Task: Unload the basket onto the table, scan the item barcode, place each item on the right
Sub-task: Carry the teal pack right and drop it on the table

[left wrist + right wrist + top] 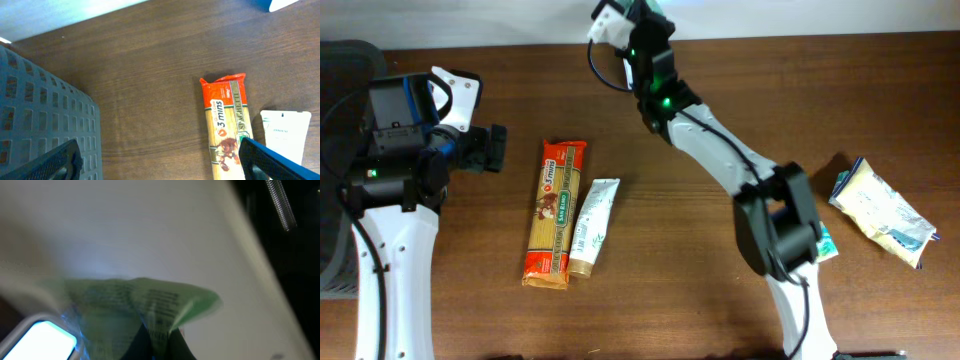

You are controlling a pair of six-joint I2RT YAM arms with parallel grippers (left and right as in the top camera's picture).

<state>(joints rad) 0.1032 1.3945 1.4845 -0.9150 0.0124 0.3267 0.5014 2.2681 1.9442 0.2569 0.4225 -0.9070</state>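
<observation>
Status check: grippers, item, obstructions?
Left gripper open, empty. Right gripper shut on crinkled green printed packet. Print too blurred to read. No obstruction seen.

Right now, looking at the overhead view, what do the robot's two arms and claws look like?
Both arms are smooth white links joined by black housings. The left arm has a blue band, a green light and a black left claw. The right arm has green lights, a looping black cable and a black right claw.
</observation>
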